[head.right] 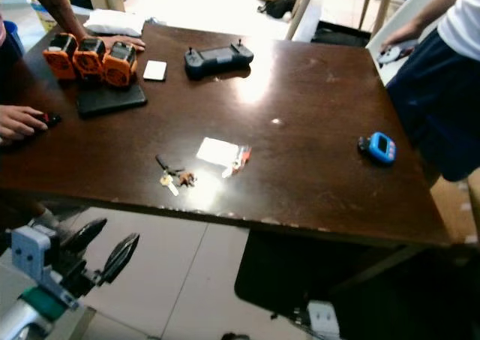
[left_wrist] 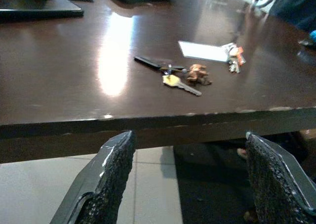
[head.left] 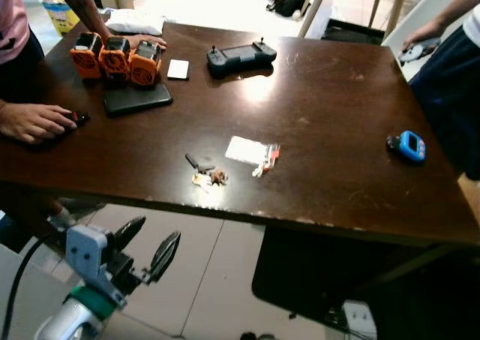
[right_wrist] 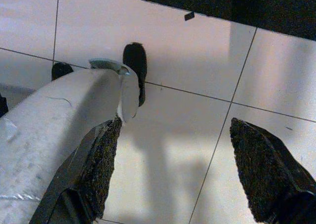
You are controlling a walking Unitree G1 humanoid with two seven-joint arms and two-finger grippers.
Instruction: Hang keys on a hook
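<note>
A bunch of keys [head.left: 204,175] with a black fob, a brass key and a small brown charm lies near the front edge of the dark brown table [head.left: 322,115]. The left wrist view shows the same keys [left_wrist: 178,76] flat on the tabletop, beyond the edge. My left gripper [head.left: 146,247] is open, a little higher than the table top and in front of the table edge, left of the keys, with nothing between its fingers [left_wrist: 112,177]. My right gripper [right_wrist: 185,169] hangs open over the tiled floor.
A white card with a second small key set [head.left: 253,153] lies right of the keys. A blue gadget [head.left: 409,145], a game controller [head.left: 241,55], three orange devices [head.left: 116,57] and a black phone [head.left: 137,97] are on the table. One person stands on each side, a hand [head.left: 34,121] resting at the left.
</note>
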